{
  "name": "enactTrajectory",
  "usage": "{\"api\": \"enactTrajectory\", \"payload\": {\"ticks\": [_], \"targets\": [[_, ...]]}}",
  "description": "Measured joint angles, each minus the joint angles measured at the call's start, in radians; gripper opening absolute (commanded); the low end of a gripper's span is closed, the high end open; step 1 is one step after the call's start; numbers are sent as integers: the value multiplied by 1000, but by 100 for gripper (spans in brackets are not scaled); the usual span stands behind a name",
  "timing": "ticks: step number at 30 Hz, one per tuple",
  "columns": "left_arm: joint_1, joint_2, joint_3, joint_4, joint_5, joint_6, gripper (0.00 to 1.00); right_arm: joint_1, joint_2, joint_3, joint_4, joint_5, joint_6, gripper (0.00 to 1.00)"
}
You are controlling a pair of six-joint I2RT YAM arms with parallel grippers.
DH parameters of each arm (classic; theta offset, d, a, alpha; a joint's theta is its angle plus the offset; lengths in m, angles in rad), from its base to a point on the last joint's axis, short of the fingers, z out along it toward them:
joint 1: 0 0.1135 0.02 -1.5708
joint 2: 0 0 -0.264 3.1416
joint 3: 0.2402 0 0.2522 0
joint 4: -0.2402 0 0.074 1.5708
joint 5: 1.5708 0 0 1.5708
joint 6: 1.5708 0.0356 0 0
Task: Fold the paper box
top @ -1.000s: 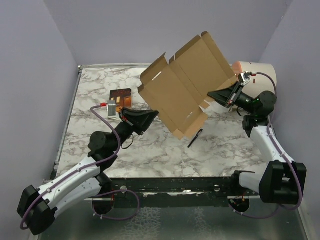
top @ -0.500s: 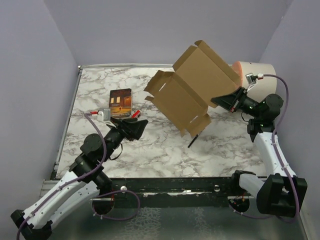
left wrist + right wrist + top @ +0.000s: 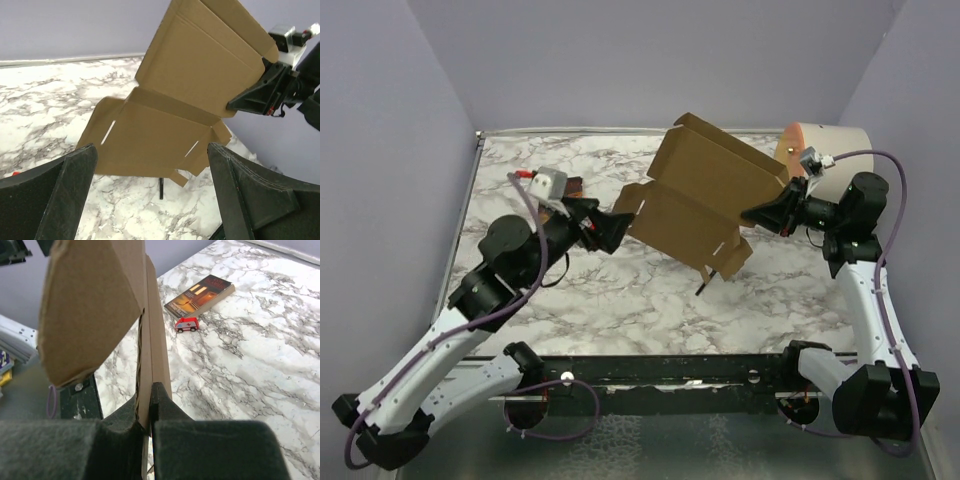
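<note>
Two grippers flank the paper box (image 3: 700, 205), which hangs in the air above the marble table (image 3: 640, 300). It is a part-folded brown sheet rather than a closed container. One large panel tilts up and away. A second panel with two narrow slots slopes down from the crease. Small flaps and tabs stick out along the edges. The angle between the panels faces the left arm, and in the left wrist view the box (image 3: 190, 100) shows only bare cardboard there.

At the box's right edge the right gripper (image 3: 752, 215) is pinched tight on the cardboard. Its wrist view shows the box (image 3: 100, 305) edge-on, rising from between the closed fingers (image 3: 162, 405).

At the box's left side the left gripper (image 3: 615, 228) stands with its jaws spread wide and nothing between them. Its tips are still well short of the left flap and do not touch it.

Below the box's lowest corner a thin black stick (image 3: 702, 287) lies on the table. To the box's left, partly hidden by the left arm, lies a dark book (image 3: 200, 295) with an orange cover picture. A small red and white toy car (image 3: 187, 324) sits just beside it. To the box's right, behind the right gripper, is a large cream cylinder (image 3: 830, 155); whether it holds anything cannot be seen.
</note>
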Motion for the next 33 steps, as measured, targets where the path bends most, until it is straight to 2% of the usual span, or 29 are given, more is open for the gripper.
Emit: {"api": "enactTrajectory", "payload": {"ticks": [5, 6, 7, 9, 14, 19, 27, 33], "targets": [[17, 230, 192, -55, 125, 86, 98, 0, 6, 48, -140, -29, -161, 1], [17, 230, 192, -55, 125, 86, 99, 0, 8, 53, -159, -31, -181, 1], [50, 312, 257, -68, 198, 92, 99, 0, 12, 58, -177, -34, -201, 1], [129, 366, 298, -60, 307, 91, 99, 0, 20, 71, -222, -39, -242, 1], [336, 436, 275, 71, 579, 34, 97, 0, 44, 118, -320, -47, -336, 1], [360, 483, 245, 237, 799, -28, 90, 0, 74, 157, -399, -66, -411, 1], [360, 561, 291, 248, 868, 61, 69, 0, 136, 230, -546, -101, -541, 1], [360, 663, 363, 235, 930, 91, 58, 0, 159, 264, -623, -126, -609, 1]]}}
